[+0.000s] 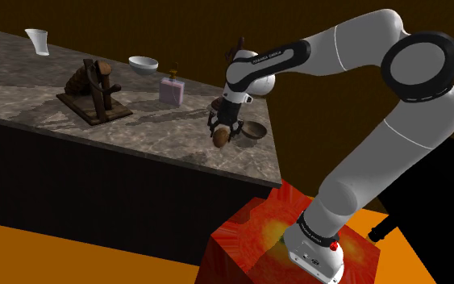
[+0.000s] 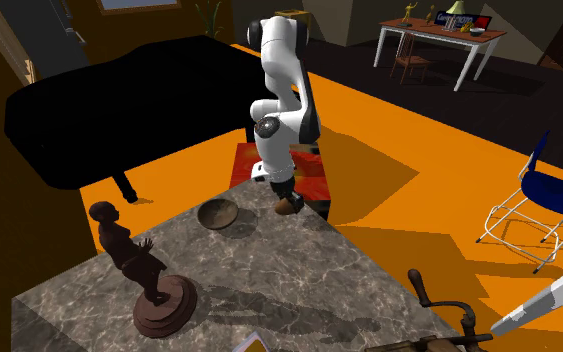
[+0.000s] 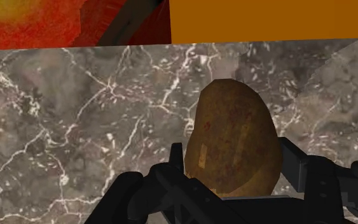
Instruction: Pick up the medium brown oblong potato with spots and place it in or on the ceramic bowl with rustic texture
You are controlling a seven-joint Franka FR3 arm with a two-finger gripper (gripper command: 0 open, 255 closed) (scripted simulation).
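A brown oblong spotted potato (image 3: 231, 137) is clasped between my black fingers (image 3: 174, 170). My gripper (image 1: 222, 129) is shut on the potato (image 1: 221, 139) and points down over the marble counter (image 1: 72, 129), close to the corner nearest the stand. A brown rough-looking bowl (image 1: 254, 131) sits on the counter right beside the gripper, toward the shoulder view's right. In the second exterior view the potato (image 2: 289, 205) hangs by the counter's far edge, under the gripper (image 2: 284, 192). The bowl (image 2: 217, 214) stands to its left.
A dark figurine (image 2: 144, 270) stands on the counter. A wooden stand piece (image 1: 93, 90), a pink box (image 1: 171, 90), a white bowl (image 1: 143, 64) and a white cup (image 1: 38, 40) lie further along. The red stand (image 1: 253, 238) sits below the counter corner.
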